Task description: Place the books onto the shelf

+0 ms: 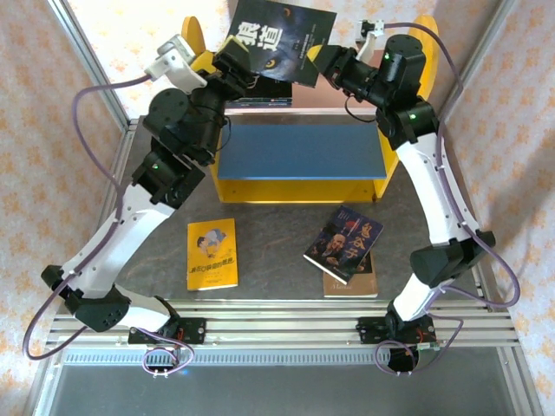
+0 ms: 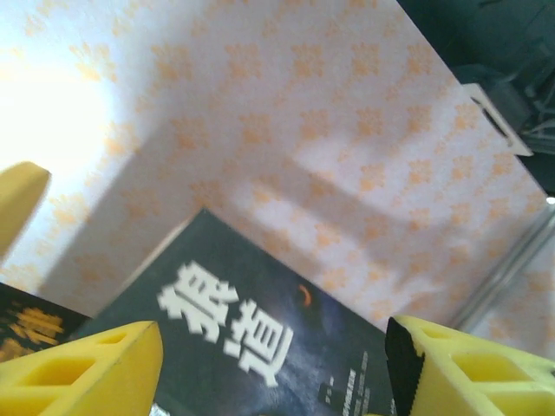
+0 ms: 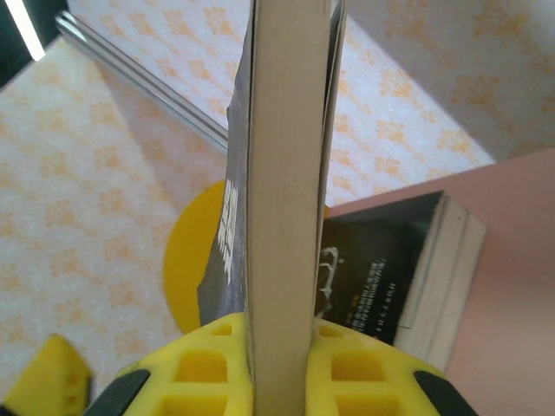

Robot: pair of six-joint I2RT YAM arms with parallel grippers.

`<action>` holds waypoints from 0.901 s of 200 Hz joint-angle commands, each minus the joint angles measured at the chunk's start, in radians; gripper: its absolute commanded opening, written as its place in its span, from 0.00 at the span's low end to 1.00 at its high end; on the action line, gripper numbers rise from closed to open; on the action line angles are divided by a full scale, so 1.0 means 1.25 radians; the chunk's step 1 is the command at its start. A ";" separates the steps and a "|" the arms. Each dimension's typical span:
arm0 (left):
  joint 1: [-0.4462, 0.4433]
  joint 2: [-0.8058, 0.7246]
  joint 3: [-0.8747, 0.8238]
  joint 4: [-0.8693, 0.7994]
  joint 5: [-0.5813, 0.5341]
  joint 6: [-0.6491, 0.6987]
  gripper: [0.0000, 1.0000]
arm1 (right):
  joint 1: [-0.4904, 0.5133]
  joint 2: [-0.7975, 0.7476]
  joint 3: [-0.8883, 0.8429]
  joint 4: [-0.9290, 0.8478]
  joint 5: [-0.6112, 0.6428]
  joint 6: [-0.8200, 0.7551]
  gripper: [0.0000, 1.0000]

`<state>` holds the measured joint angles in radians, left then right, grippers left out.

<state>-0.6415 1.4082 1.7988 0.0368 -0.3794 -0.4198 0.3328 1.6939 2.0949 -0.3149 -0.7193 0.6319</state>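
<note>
The shelf [image 1: 299, 188] stands at the far side of the counter [image 1: 269, 234], in the middle. It has yellow sides, a blue board [image 1: 299, 149] low down and a pink board [image 3: 512, 260] up high.

A black book [image 1: 282, 39] with big white letters is up in the air over the top of the shelf. The right fingers [image 3: 364, 373] are closed tight on it. They pinch the right edge of the book, one finger on each cover. From the right wrist you see the pale page edges going straight up between them.

The left fingers [image 2: 87, 368] are open wide. They are just beside the left edge of the black book, and the cover shows in the gap between them. They are not pinching it.

Another dark book [image 3: 381, 277] lies flat on the pink board, under the one in the air.

Three more books lie on the counter, near the arms. A yellow book [image 1: 212, 254] is on the left. On the right, a dark blue book [image 1: 344, 243] lies tilted on top of a brown book [image 1: 351, 282].
</note>
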 commanded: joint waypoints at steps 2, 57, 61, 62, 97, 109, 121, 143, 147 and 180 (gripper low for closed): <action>0.000 0.005 0.079 -0.159 -0.038 0.092 0.69 | -0.002 0.008 0.068 -0.030 -0.037 -0.054 0.01; 0.011 0.099 0.291 -0.398 0.013 0.145 0.71 | -0.002 0.046 0.108 -0.069 -0.098 -0.065 0.01; 0.011 0.106 0.304 -0.409 0.016 0.146 0.71 | -0.002 0.048 0.112 -0.071 -0.102 -0.066 0.01; 0.011 0.108 0.307 -0.415 0.017 0.147 0.71 | -0.002 0.049 0.113 -0.072 -0.103 -0.066 0.01; 0.020 0.165 0.389 -0.499 0.057 0.152 0.73 | 0.000 0.077 0.149 -0.085 -0.137 -0.058 0.02; 0.024 0.181 0.409 -0.520 0.067 0.151 0.73 | 0.000 0.088 0.168 -0.098 -0.144 -0.060 0.02; 0.029 0.194 0.423 -0.537 0.076 0.151 0.73 | 0.000 0.099 0.183 -0.107 -0.150 -0.061 0.02; 0.041 0.208 0.433 -0.551 0.109 0.154 0.73 | 0.000 0.108 0.194 -0.112 -0.158 -0.059 0.02; 0.043 0.210 0.433 -0.553 0.114 0.154 0.73 | 0.001 0.110 0.195 -0.111 -0.159 -0.059 0.02; 0.058 0.220 0.435 -0.570 0.132 0.163 0.74 | 0.003 0.118 0.203 -0.113 -0.165 -0.060 0.02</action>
<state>-0.5854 1.6814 2.3074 -0.6338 -0.2523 -0.2501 0.3328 1.8442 2.2890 -0.5171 -0.8852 0.5705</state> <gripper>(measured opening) 0.735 0.134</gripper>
